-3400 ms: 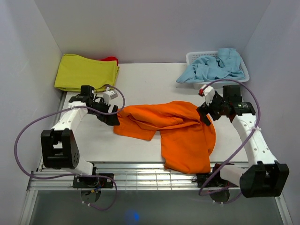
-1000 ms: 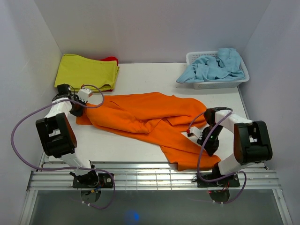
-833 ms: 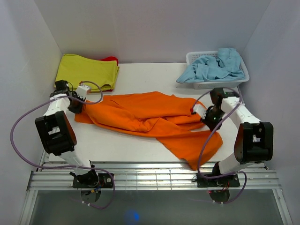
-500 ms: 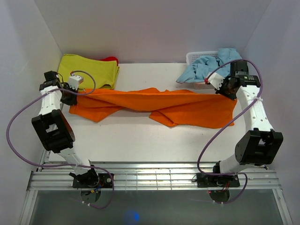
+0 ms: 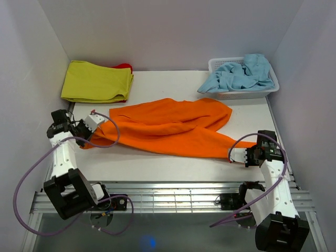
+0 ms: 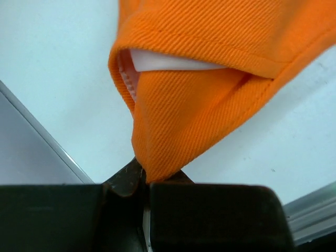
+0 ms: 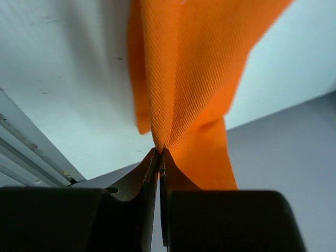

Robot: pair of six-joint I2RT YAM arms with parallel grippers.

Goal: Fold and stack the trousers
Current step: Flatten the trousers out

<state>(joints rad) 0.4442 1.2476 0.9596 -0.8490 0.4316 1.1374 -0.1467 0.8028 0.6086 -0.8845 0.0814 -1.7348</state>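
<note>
My left pincer [image 5: 88,135] and right pincer [image 5: 243,155] each stay clamped on one end of the large bright orange fabric trousers [image 5: 168,128]. These hung stretched between my raised arms a moment ago and now lie spread diagonally across the white counter [image 5: 157,89], which I judge ready for a first fold. Which end is the waist stays unclear, since both wrist views show only pinched cloth.

No readable text, labels, brands or numbers in any view. The trousers [image 5: 173,128] show plain orange weave, with some white inside the hem in the left wrist view. Any markings on the arms are too small to read.
</note>
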